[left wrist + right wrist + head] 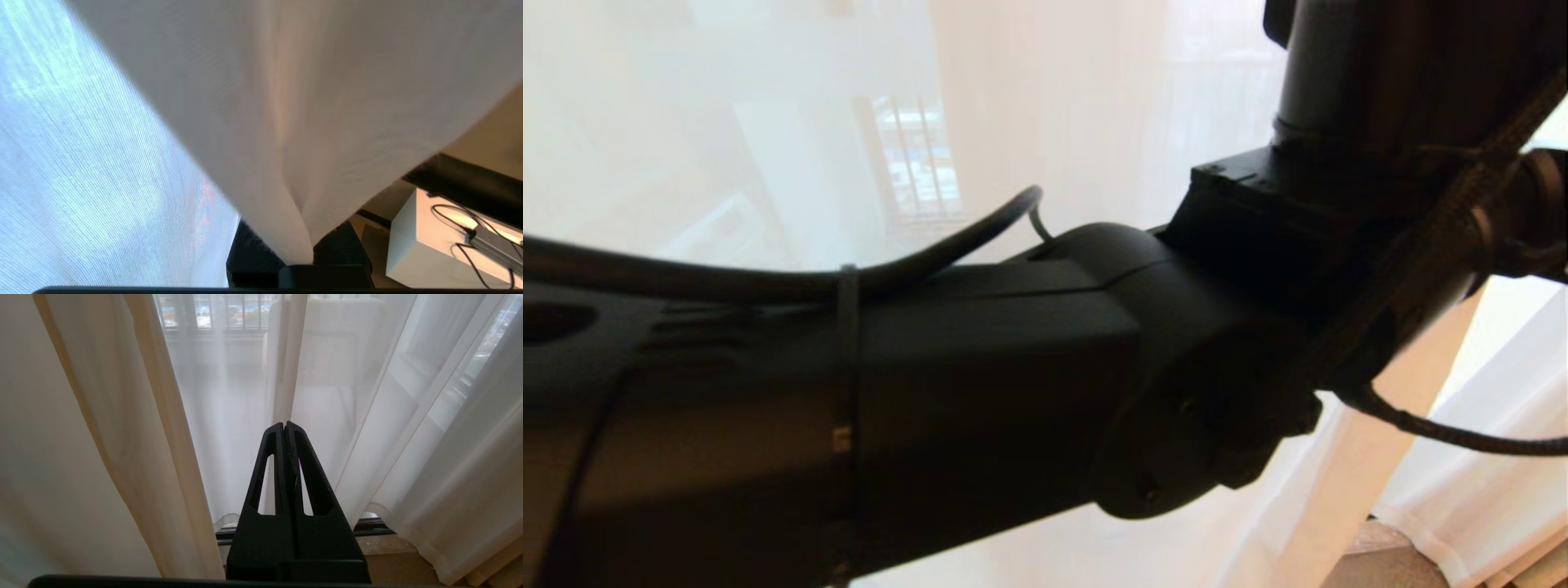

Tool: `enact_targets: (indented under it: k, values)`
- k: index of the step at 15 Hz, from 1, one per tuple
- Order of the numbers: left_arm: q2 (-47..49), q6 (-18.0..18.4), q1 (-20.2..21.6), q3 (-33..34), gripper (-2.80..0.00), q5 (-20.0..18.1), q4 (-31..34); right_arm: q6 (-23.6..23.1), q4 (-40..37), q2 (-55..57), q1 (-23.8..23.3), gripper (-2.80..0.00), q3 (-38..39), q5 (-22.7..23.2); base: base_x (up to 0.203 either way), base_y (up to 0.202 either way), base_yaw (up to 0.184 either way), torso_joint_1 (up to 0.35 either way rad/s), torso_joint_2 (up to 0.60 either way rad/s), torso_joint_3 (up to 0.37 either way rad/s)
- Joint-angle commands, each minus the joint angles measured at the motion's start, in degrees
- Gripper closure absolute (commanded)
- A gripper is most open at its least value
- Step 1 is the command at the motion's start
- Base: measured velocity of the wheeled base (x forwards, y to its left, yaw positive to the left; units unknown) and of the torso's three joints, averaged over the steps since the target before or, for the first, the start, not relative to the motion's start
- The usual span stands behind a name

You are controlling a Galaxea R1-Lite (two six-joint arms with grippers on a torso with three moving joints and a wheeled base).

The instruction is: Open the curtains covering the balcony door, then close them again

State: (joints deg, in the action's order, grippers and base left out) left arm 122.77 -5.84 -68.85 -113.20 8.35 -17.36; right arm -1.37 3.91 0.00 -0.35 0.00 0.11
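Head view shows the sheer white, translucent floor-length curtains (1111,106) filling the scene, their folds running vertically, with the black left arm (980,376) stretched across in front. Left wrist view shows the left gripper (300,261) clamped on a gathered pinch of this fabric, which fans away from its fingertips. Right wrist view shows the right gripper (284,426), fingers pressed together and empty, pointing at a hemmed curtain edge; judging by this, the left arm should do the pulling.
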Motion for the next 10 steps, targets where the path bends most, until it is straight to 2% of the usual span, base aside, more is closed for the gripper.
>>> enact_targets:
  k: [1, 10]
  values:
    - [0.8, 0.0, 0.1, -0.1, 0.0, 0.1, -0.2, 0.0, 0.0, 0.0, 0.0, 0.0, 0.0, 0.1, 0.0, 0.0, 0.0, 0.0, 0.0, 0.0]
    - [2.7, 0.0, -0.1, -0.5, 0.0, 0.1, -0.3, 0.0, 0.0, 0.1, 0.0, 0.0, 0.0, 0.0, 0.0, 0.0, 0.0, 0.0, 0.0, 0.0]
